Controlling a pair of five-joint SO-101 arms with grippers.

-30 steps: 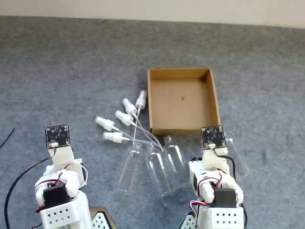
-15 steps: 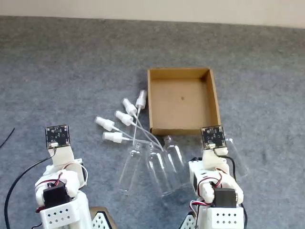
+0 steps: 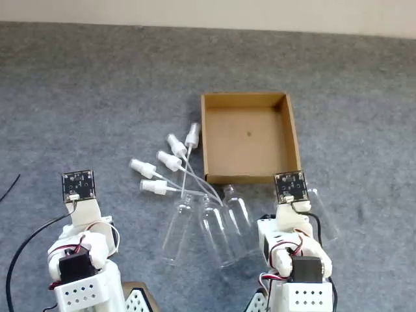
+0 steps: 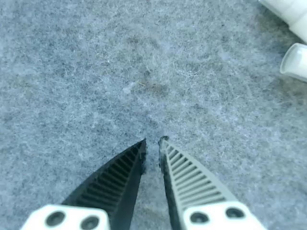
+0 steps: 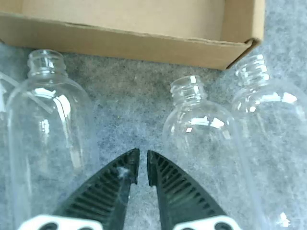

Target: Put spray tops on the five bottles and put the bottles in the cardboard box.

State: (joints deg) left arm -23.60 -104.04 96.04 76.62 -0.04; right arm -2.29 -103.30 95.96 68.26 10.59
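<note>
Several clear, uncapped bottles lie on the grey carpet just in front of the cardboard box (image 3: 250, 136). Three of them (image 3: 218, 227) lie between the arms, another (image 3: 325, 218) beside the right arm. Several white spray tops (image 3: 170, 162) with long tubes lie left of the box. My right gripper (image 5: 142, 155) is shut on nothing and sits low over the carpet between one bottle (image 5: 45, 124) and two others (image 5: 206, 134), pointing at the box wall (image 5: 144, 45). My left gripper (image 4: 152, 143) is shut and empty over bare carpet, with two spray tops (image 4: 295, 62) off to one side.
The box is open and holds nothing. The left arm (image 3: 79, 188) and right arm (image 3: 291, 188) stand at the near edge. A black cable (image 3: 8, 188) lies at the far left. Grey carpet spreads around the box.
</note>
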